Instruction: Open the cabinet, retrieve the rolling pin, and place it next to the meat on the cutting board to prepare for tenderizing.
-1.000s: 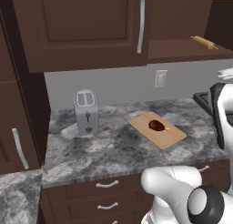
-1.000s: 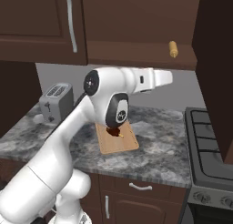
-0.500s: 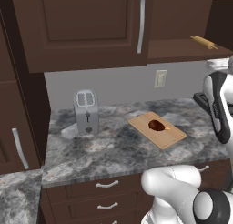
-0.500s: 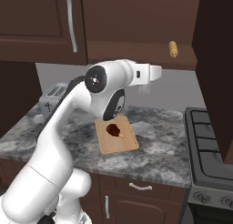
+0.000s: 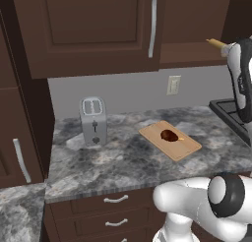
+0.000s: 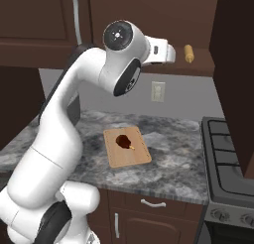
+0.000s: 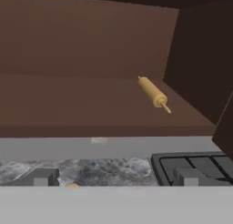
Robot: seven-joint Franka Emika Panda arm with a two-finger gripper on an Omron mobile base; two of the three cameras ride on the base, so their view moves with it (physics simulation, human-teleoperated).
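Slim light-tan wooden rolling pin [image 7: 152, 92] looks light, stiff, roll-prone: grip mid-barrel, across its axis; fingers [image 7: 42, 177] spread, empty.

shelf [image 7: 91, 104]: rolling pin [image 7: 152, 93] | countertop [image 5: 123, 157]: toaster [image 5: 93, 120], cutting board [image 5: 170, 140]

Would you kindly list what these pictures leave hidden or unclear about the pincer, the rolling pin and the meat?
- Pincer: in the right base view it points away behind the white wrist, so open or shut cannot be told.
- Rolling pin: in the left base view the arm covers its near end; only the far handle and part of the barrel show.
- Meat: too small in both base views to show detail; a pale sliver beside it is unidentifiable.
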